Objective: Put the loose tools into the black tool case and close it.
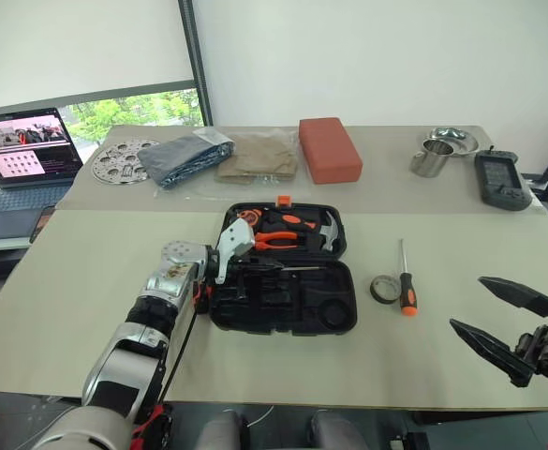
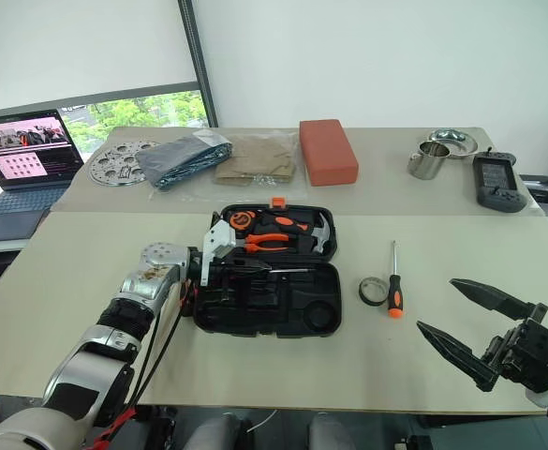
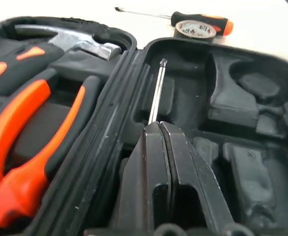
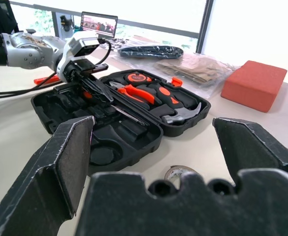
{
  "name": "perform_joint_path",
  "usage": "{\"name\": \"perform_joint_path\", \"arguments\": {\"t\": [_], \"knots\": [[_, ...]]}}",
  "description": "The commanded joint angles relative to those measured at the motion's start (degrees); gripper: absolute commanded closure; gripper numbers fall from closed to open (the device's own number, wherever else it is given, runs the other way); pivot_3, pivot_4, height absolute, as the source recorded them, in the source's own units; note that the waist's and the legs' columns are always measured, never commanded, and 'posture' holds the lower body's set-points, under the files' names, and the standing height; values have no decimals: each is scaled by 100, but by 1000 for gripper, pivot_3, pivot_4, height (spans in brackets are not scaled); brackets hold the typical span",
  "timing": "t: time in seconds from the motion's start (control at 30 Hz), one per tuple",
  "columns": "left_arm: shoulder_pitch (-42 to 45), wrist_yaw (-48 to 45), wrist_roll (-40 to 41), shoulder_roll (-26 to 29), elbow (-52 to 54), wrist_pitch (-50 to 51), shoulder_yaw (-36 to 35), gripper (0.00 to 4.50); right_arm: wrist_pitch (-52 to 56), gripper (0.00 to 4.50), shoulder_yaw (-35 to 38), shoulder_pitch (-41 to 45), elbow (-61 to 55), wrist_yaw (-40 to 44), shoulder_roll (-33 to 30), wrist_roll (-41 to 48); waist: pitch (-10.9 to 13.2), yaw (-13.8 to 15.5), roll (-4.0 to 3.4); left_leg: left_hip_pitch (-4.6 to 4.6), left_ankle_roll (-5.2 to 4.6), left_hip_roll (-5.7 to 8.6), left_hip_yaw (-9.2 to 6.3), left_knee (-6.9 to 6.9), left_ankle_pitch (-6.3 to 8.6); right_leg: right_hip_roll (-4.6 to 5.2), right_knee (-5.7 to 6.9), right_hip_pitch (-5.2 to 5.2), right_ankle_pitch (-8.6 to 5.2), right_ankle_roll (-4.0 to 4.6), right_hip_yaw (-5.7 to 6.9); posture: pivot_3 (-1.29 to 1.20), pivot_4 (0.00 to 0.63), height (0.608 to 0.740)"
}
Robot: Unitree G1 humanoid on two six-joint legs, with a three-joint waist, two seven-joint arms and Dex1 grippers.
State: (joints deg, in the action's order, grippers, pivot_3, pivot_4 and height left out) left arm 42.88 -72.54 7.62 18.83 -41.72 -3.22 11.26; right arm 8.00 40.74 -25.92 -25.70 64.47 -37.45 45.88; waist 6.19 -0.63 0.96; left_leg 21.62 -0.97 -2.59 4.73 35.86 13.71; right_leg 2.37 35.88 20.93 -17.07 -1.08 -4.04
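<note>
Black tool case (image 1: 283,281) lying open on table (image 1: 86,281), pliers (image 1: 275,241) and hammer (image 1: 328,232) sitting in far half. Left gripper (image 3: 159,125) reaching over near half, fingers clamping shut on long screwdriver (image 3: 156,91), shaft pointing across recesses. Right gripper (image 1: 498,319) hovering well right of case, fingers spreading wide, holding nothing. Second screwdriver (image 1: 407,284) and tape roll (image 1: 383,289) lying side by side on table, right of case.

I work in a lab or office: 2 pale tables (image 1: 86,281) abutted, an open laptop (image 1: 21,159) far left, white walls, window.
</note>
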Motion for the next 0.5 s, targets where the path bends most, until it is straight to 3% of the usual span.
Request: {"name": "perform_joint_path", "arguments": {"t": [0.03, 0.27, 0.5], "knots": [[155, 281, -453, -2, -614, -476, 149, 4430, -4, 0, 79, -37, -156, 2, -48, 69, 0, 0, 0, 5, 0, 0, 0, -1, 0, 0, -1, -8, 0, 0, 0, 0, 150, 740], [235, 524, -969, -18, -1143, -901, 443, 4430, -29, 0, 98, -105, -126, 30, -44, 42, 0, -15, 0, -35, 1, -5, -1, 0, 1, 0, 1, -59, -13, -22, 1, 0, 150, 740], [152, 666, -952, -118, -1027, -988, 350, 4430, -73, 0, 64, -154, -75, 38, -30, -29, -1, -9, -1, -47, 1, -12, 0, 1, 0, 3, 2, -70, -16, -27, 0, 0, 150, 740]]}}
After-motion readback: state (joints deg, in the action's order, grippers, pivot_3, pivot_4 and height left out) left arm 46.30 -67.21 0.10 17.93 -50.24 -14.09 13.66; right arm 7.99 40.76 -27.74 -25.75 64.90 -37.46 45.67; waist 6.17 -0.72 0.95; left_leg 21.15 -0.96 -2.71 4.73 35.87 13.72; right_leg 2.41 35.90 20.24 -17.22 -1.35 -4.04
